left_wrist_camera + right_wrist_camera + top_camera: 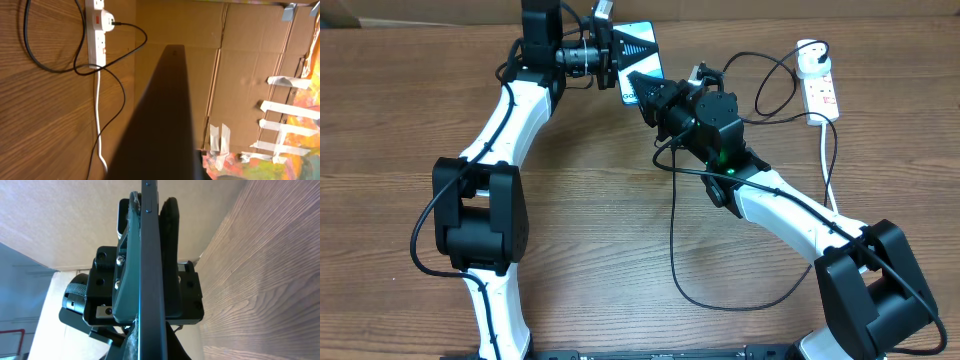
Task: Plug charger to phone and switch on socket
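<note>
At the far middle of the table, the left gripper [608,52] is clamping the phone [642,58], its jaws pressed onto the handset. The phone's long axis is running from far to near, and its lower edge, the one with the dark lettering, is pointing toward the right gripper [646,92]. That gripper is sitting just beside this edge, so the right arm is judged the nearer one for the insertion. The right jaws are pressed together. Whether the connector tip is pinched between them cannot be told, though the charger [672,230] cable is running up to that gripper. No container is showing. The socket [823,92] is lying well apart to the right, carrying the white adapter [810,48] at its far end.
</note>
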### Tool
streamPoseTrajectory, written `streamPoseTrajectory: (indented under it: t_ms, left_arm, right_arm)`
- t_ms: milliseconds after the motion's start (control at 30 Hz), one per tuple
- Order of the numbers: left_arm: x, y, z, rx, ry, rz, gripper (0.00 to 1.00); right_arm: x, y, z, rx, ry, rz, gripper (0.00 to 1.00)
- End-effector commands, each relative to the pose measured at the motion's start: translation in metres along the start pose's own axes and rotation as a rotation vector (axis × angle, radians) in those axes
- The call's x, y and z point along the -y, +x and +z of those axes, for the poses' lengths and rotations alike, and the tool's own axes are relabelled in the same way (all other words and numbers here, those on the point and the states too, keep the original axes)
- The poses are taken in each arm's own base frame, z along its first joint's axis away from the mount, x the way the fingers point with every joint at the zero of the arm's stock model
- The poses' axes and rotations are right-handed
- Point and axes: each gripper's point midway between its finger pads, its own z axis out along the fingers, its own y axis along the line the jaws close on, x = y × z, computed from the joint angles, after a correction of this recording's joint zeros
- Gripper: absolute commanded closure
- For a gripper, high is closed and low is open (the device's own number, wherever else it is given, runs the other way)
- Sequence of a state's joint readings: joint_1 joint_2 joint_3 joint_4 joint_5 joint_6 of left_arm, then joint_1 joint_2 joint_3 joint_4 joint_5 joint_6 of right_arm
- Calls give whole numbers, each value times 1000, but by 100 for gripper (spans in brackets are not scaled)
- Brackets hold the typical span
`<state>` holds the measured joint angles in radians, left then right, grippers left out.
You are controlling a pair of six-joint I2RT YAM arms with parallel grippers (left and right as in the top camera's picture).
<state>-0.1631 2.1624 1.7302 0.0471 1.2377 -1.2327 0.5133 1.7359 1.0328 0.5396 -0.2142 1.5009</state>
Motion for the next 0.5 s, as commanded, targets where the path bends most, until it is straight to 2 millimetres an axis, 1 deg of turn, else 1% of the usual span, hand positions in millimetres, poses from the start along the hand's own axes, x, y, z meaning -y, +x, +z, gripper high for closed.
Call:
streamPoseTrajectory:
  t_ms: [0, 233, 300, 333, 400, 467]
  left_arm:
    - [23, 14, 21, -27, 14, 116, 96]
    - [22, 10, 21, -2, 6, 102, 96]
    - [22, 8, 21, 7, 3, 93, 96]
    - [21, 7, 20, 13, 2, 92, 96]
    - [21, 4, 18, 25, -1, 93, 96]
    - [20, 0, 15, 41, -4, 92, 96]
  right_arm:
    - [-1, 79, -1, -285, 0, -73, 96]
    - [-1, 79, -1, -286, -3, -92, 96]
    - [-1, 79, -1, -285, -4, -95, 90]
    - [-1, 79, -1, -285, -4, -95, 84]
    - [-1, 79, -1, -285, -5, -103, 70]
    - [-1, 75, 0, -268, -9, -141, 59]
